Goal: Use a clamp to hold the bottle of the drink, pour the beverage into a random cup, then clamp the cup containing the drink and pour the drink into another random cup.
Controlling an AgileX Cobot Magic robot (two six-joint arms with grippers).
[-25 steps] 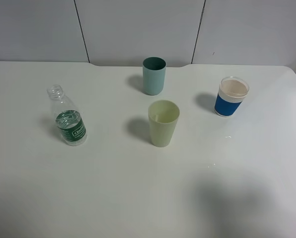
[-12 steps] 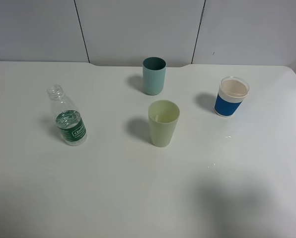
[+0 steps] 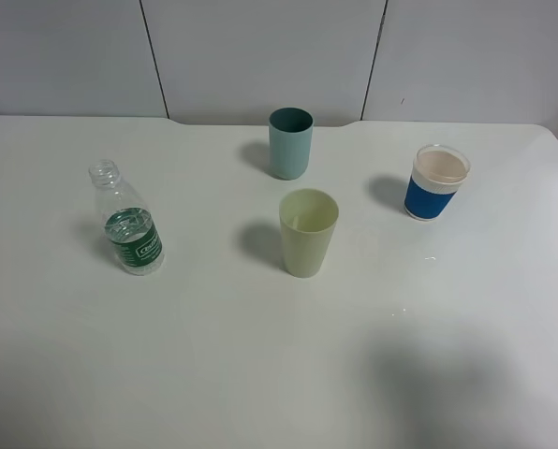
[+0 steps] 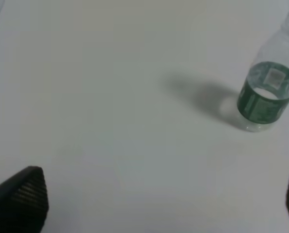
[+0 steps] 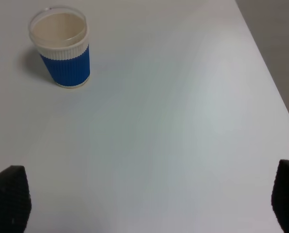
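The clear bottle (image 3: 129,224) with the dark green label stands uncapped and upright at the table's left, with clear beverage low inside. The pale yellow-green cup (image 3: 307,232) stands at the middle, and the blue-banded cup (image 3: 436,183) at the right. Neither arm shows in the exterior high view. In the left wrist view my left gripper (image 4: 156,199) is open over bare table, well apart from the bottle (image 4: 266,94). My right gripper (image 5: 148,196) is open too, with nothing between its black fingertips (image 5: 8,196); the blue-banded cup (image 5: 62,48) stands well off from it.
A teal straight-sided cup (image 3: 289,142) stands behind the yellow-green cup. The white table (image 3: 260,355) ends at a grey panelled wall at the back. The table's right edge (image 5: 268,73) runs past the blue-banded cup.
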